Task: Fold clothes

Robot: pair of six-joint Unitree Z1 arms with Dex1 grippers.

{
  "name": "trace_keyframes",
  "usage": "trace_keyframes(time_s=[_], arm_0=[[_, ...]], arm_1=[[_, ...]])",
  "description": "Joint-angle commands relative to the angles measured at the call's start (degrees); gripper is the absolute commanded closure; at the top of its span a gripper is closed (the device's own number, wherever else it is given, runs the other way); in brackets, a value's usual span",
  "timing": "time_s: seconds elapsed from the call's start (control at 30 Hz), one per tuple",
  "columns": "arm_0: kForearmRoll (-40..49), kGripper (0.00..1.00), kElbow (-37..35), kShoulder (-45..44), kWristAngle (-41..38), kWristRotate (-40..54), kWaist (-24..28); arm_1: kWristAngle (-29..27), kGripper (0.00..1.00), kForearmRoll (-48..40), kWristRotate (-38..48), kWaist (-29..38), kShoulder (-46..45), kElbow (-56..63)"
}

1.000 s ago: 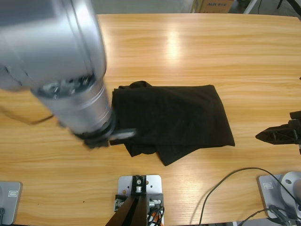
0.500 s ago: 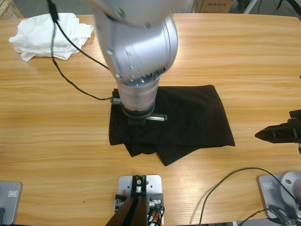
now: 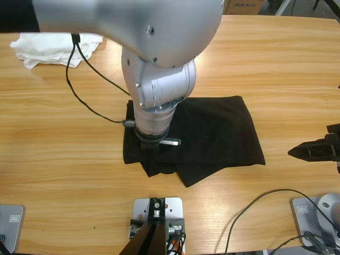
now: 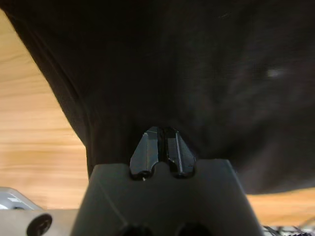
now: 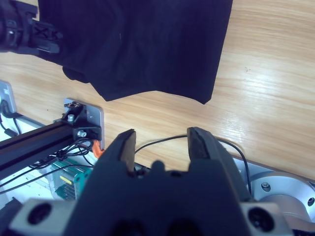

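Observation:
A black shirt (image 3: 218, 127) lies folded into a rough rectangle at the table's middle. My left arm reaches down over its left part, and my left gripper (image 3: 156, 142) sits under the big silver wrist. In the left wrist view the left gripper (image 4: 161, 132) is shut, with the shirt's (image 4: 197, 59) dark creases running in to its tips. My right gripper (image 3: 313, 150) hangs open at the table's right edge, apart from the shirt. The right wrist view shows the right gripper (image 5: 160, 142) empty, with the shirt (image 5: 147, 44) beyond. A white bundle of garments (image 3: 48, 45) lies at the far left.
A black cable (image 3: 90, 79) trails from the left arm across the wood between the white bundle and the shirt. Another cable (image 3: 255, 207) curls near the front edge at the right. Bare wood (image 3: 276, 58) stretches behind the shirt.
The left arm has swung from the shirt's left edge to the right and now stands over the shirt's left part. The white bundle has come into view. The right arm has not moved.

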Motion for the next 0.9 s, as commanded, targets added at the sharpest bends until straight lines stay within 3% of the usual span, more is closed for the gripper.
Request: trace_keyframes(time_s=[0.03,0.3,0.47,0.5,0.53,0.57,0.73,0.9], arm_0=[[-4.3,1.000,9.7,-3.1,-0.7,-0.8,0.1],[-4.4,1.000,13.7,-6.9,-0.7,-1.5,-0.8],[-6.8,1.000,18.7,-7.5,-1.5,-1.7,-1.1],[-7.7,1.000,19.6,-8.0,-1.5,-1.7,-1.1],[-8.6,1.000,20.4,-8.5,-1.6,-1.7,-1.1],[-9.5,1.000,21.0,-9.0,-1.6,-1.6,-1.1],[-11.4,1.000,20.8,-9.2,-2.2,-1.2,-1.1],[-11.4,1.000,21.0,-8.9,-2.5,-1.0,-1.1]], arm_1=[[1.3,0.589,-0.2,0.7,-0.6,0.6,2.2],[1.3,0.587,-0.4,0.7,-0.6,2.2,2.0],[1.4,0.588,-6.3,-0.4,-0.9,8.3,1.8],[1.9,0.625,-7.1,-0.4,-1.5,9.9,1.5],[2.4,0.845,-8.0,-0.4,-1.9,11.2,1.2],[3.7,1.000,-10.2,-0.5,-2.3,12.2,1.5],[14.8,1.000,-31.9,-2.8,-8.9,18.3,9.8],[19.7,1.000,-46.3,-1.7,-12.8,26.2,14.2]])
